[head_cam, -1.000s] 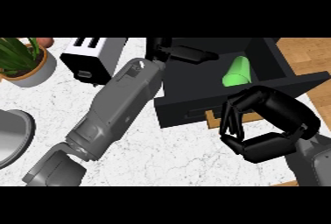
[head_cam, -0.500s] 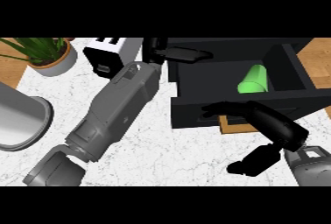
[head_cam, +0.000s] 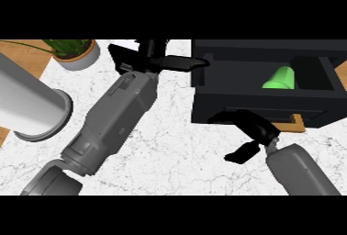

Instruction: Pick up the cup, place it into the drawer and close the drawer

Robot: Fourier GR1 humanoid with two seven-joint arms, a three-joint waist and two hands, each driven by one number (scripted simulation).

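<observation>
Since half a second ago the right hand point(head_cam: 252, 130) has come in closer to the drawer point(head_cam: 264, 98): its fingers, then already showing in front of the front panel, now are lower, at that panel's lower edge beside the wooden handle point(head_cam: 296, 123). The view has shifted too, so the potted plant point(head_cam: 73, 51) and the grey cylinder point(head_cam: 30, 103) sit further right.

The green cup point(head_cam: 281, 78) lies inside the open drawer, toward its right side, so the picking up and placing look done. It lies on its side, its long axis running roughly from the drawer's front toward its back, the wider end nearer the front and the narrower end pointing away. What remains, as I judge it, is the closing: the drawer stands pulled out over the white marbled surface point(head_cam: 183, 151).

The right hand holds nothing; its fingers are lightly bent, stretched toward the panel, the thumb dropped apart below them. The left hand point(head_cam: 154, 57) rests at the drawer's upper left corner with fingers extended toward the box, gripping nothing that I can see; whether it touches the drawer I cannot tell.
</observation>
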